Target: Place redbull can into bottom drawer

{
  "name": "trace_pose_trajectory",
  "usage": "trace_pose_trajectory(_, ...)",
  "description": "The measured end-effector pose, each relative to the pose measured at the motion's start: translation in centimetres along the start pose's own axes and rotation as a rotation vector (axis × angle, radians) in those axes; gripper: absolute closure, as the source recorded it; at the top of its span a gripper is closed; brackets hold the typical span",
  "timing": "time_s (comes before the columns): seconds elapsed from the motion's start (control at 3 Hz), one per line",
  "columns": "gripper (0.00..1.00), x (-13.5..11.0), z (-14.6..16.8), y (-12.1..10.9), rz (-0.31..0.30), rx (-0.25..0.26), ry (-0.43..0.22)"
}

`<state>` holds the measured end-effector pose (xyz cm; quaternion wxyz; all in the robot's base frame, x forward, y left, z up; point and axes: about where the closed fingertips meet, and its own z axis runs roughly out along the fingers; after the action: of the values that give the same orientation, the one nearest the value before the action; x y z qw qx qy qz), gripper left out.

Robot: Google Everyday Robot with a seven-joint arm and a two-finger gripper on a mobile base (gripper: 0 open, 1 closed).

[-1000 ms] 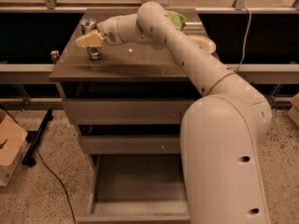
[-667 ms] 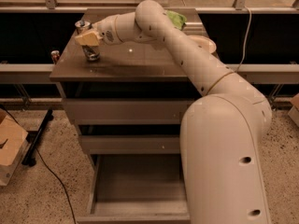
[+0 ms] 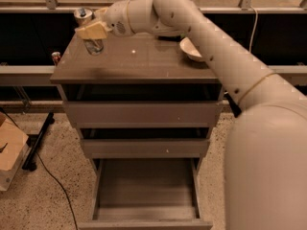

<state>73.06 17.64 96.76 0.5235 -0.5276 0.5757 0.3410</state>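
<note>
The redbull can (image 3: 83,15) is a slim silvery can with a pull-tab top, tilted and held in the air above the left rear of the cabinet top (image 3: 144,63). My gripper (image 3: 91,32) is shut on the can around its middle, with a tan finger pad (image 3: 94,31) across its side. The can's lower end (image 3: 94,47) hangs just above the top surface. The bottom drawer (image 3: 144,188) is pulled open at the foot of the cabinet, and its grey inside is bare.
A white bowl (image 3: 191,49) sits on the right of the cabinet top, partly behind my arm. A small red can (image 3: 56,57) stands on the ledge left of the cabinet. A cardboard box (image 3: 9,147) and a black cable (image 3: 53,176) lie on the floor at left.
My gripper has lifted the can off the cabinet top and carried it a little to the left. The can is now more tilted.
</note>
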Motion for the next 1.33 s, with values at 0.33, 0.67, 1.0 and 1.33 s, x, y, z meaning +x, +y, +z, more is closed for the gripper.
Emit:
trace_pose_trajectory(0.33,1.00,-2.2,-3.3,4.0,-0.054,-0.036,-0.055)
trace_pose_trajectory(0.67,1.00,-4.1,-7.5,9.3,-0.089,-0.045,-0.067)
trace_pose_trajectory(1.0,1.00,-4.6,-10.5,15.4,-0.063,-0.051,-0.052)
trace_pose_trajectory(1.33,1.00,-1.9,-12.8,20.7,0.018,-0.047,-0.018)
